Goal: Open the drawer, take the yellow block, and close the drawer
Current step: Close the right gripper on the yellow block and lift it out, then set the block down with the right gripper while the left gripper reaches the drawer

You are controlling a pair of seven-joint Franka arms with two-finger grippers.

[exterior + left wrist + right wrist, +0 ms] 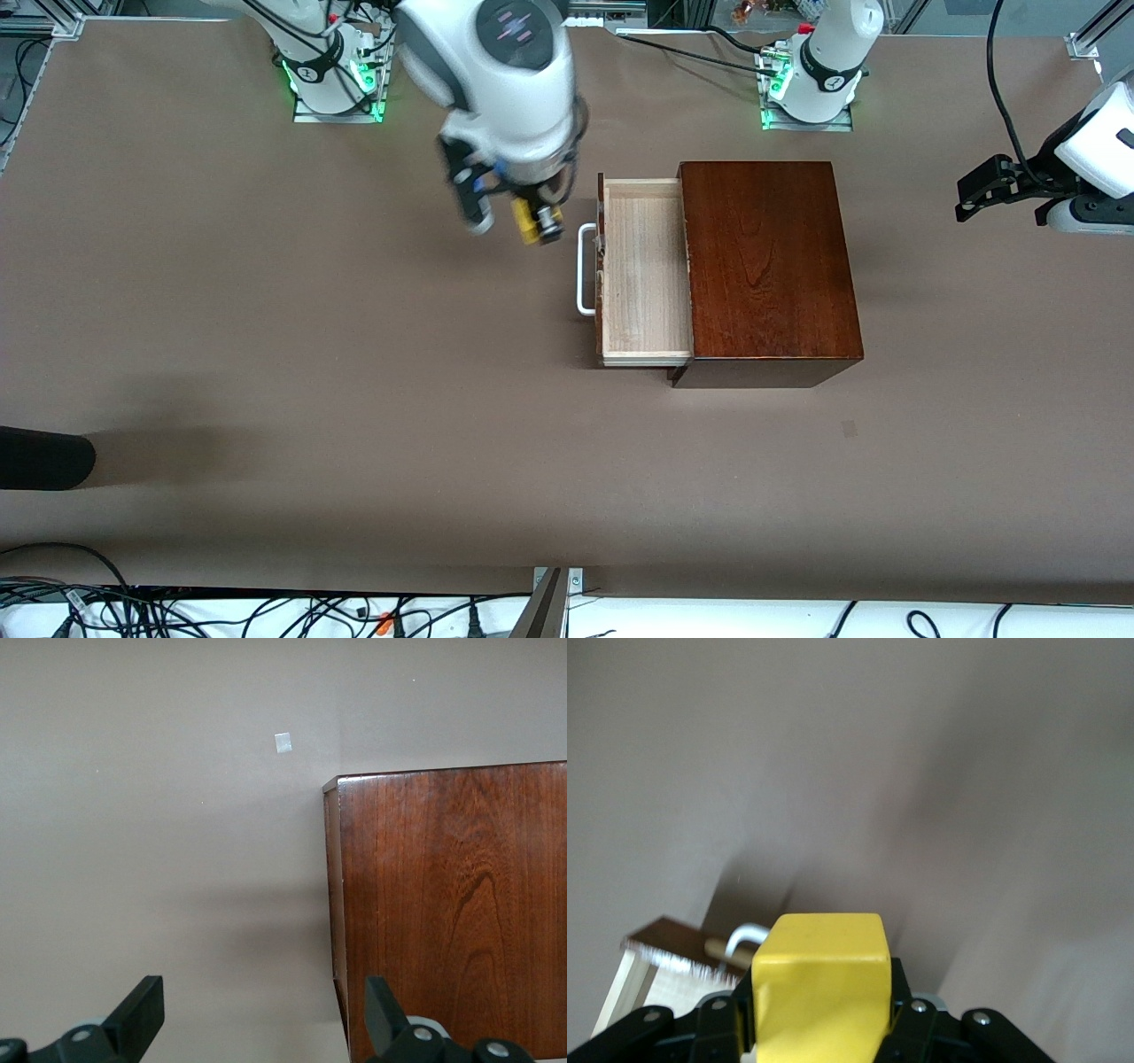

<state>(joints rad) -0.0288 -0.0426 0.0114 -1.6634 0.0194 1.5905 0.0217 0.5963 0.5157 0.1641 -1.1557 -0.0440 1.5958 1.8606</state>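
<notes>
My right gripper [532, 223] hangs over the bare table just off the drawer's front, shut on the yellow block [528, 221]. In the right wrist view the yellow block [819, 979] fills the space between the black fingers [921, 1014] of the right gripper [819, 1028]. The drawer [642, 266] stands pulled out of the mahogany box [766, 257], and its pale wooden tray holds nothing. Its white handle [585, 270] points toward the right arm's end. My left gripper [967, 199] waits open in the air beside the box [452, 904], with nothing between its fingers [142, 1010].
A dark object [44, 456] pokes in at the right arm's end, nearer the front camera. A small pale mark [849, 429] lies on the brown table nearer the camera than the box. Cables run along the near edge [266, 611].
</notes>
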